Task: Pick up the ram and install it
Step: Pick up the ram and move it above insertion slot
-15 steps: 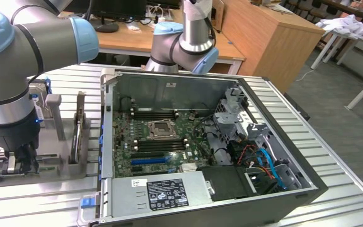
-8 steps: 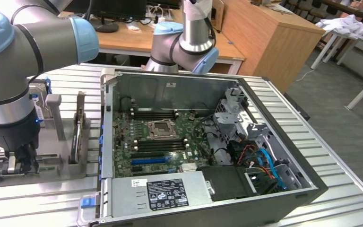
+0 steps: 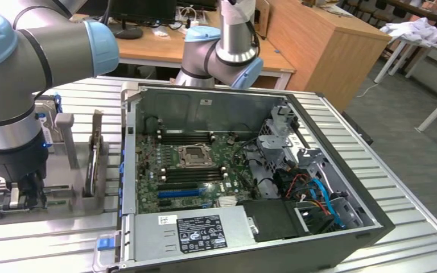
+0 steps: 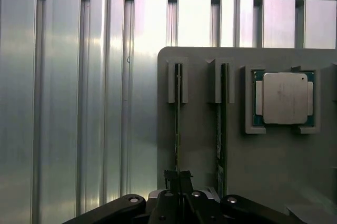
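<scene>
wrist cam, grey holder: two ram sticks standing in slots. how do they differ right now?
Named by distance from the CPU:
1. The farther ram stick sits between the fingertips of the shut gripper; the nearer ram stick has nothing on it.
2. The farther ram stick is seen dead edge-on, a thin line; the nearer ram stick shows a sliver of green face.
Shared: both stand on edge in parallel slots of the grey holder.
</scene>
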`<action>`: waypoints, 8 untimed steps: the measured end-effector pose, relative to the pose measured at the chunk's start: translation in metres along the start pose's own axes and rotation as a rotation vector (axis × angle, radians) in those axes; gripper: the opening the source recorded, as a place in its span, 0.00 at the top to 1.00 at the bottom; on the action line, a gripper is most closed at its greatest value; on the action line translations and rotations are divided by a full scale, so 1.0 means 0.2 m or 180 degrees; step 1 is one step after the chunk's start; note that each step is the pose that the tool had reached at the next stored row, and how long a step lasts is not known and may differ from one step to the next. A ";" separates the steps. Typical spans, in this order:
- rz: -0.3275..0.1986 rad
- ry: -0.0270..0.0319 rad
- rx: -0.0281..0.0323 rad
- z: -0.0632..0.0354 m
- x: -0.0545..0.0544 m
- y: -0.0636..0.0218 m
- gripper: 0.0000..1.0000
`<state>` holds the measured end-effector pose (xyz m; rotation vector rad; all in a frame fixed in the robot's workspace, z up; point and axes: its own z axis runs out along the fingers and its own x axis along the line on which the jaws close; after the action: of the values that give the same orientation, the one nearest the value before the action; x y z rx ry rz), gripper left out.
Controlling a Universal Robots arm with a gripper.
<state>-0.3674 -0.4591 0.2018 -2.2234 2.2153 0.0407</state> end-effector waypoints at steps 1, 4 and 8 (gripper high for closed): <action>0.0000 0.0000 0.0000 -0.004 0.00 0.000 0.88; -0.0001 0.0000 0.0000 -0.027 0.00 0.000 0.88; -0.0002 0.0000 0.0000 -0.071 0.00 0.000 0.88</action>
<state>-0.3671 -0.4591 0.2160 -2.2242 2.2144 0.0408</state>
